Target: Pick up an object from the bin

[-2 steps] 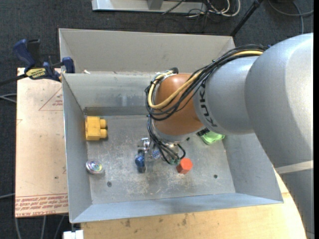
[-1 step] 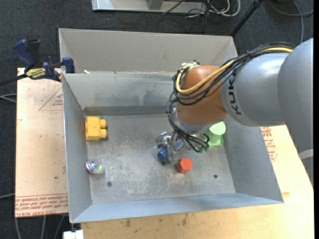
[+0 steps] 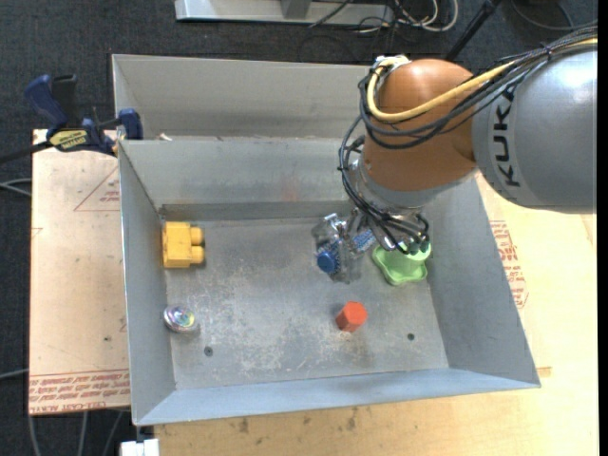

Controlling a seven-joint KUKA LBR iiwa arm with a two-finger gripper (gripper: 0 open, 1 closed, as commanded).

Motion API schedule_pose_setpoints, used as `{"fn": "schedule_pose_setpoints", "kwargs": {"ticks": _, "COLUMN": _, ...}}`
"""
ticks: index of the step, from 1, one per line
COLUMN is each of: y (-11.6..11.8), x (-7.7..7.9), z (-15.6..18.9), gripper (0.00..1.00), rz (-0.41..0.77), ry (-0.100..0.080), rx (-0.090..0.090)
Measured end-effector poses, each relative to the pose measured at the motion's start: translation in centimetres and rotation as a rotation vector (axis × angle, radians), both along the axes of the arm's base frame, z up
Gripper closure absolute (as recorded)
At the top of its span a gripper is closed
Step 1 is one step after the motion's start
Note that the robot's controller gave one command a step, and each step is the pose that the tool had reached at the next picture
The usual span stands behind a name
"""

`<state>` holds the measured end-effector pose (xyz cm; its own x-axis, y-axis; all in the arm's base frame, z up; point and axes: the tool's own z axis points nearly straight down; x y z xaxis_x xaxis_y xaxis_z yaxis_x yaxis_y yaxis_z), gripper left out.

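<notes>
**Position.** We find the end effector [image 3: 342, 250] down inside the grey bin [image 3: 237, 174], right of the floor's centre and toward the far wall. It sits below the arm's orange wrist cover [image 3: 418, 126]. Its tip stands at or very near the bin floor. We cannot tell whether the end effector is open or closed, because cables and its own metalwork obscure it.

**Things at the tip.** A small blue object [image 3: 328, 263] sits at the tip's near-left side, touching it or just beside it. We cannot confirm that it is gripped. A pale green, cup-like object [image 3: 403, 266] lies just beside the tip on the right, partly under the cables. In our judgement the blue object is the likelier candidate, as it sits closer under the tip, but this is not certain.

**Other contents.** A small orange block [image 3: 351, 316] lies near, toward the near wall and apart from the tip. A yellow block [image 3: 181, 245] lies well apart at the left. A small silvery round thing [image 3: 180, 320] rests by the near-left corner.

**Assessment.** We judge the step in hand to be the grasp itself. The end effector is at floor level among the things, and nothing is seen raised clear of the floor.

**Next move.** It calls for a firm hold on one thing alone, then a straight lift clear of the bin walls. The green object is close enough to be nudged or caught along with the other. So small a thing as the blue one may also slip out on the way up.
</notes>
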<state>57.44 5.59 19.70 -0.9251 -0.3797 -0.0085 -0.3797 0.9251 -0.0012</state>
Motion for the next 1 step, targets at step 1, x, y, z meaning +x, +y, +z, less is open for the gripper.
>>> {"fn": "schedule_pose_setpoints", "kwargs": {"ticks": 1, "y": -0.3, "x": -1.08, "z": 7.51, "gripper": 1.0, "rz": 0.372, "ry": 0.002, "rx": -0.003}}
